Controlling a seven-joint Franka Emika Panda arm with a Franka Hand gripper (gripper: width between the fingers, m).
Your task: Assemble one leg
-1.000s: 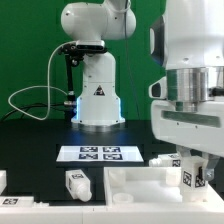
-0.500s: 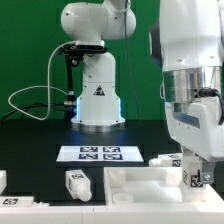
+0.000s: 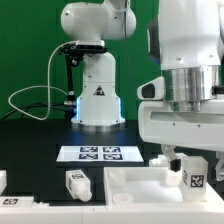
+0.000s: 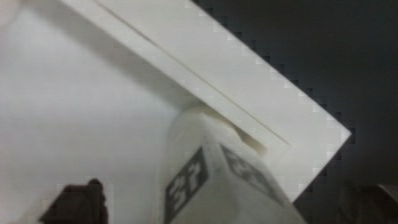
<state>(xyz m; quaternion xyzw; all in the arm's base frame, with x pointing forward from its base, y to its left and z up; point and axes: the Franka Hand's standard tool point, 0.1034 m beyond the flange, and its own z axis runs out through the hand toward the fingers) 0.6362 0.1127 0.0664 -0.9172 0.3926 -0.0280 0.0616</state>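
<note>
Exterior view shows the gripper (image 3: 196, 170) low at the marker board's (image 3: 98, 153) right, over the white panel (image 3: 135, 183), open around a tagged leg (image 3: 195, 176) whose lower part the panel's rim hides. Another leg (image 3: 77, 183) lies just in front of the marker board, beside the panel, and the arm's bulk blocks everything behind it. Wrist view looks down the released leg (image 4: 214, 170) onto the panel (image 4: 107, 100).
</note>
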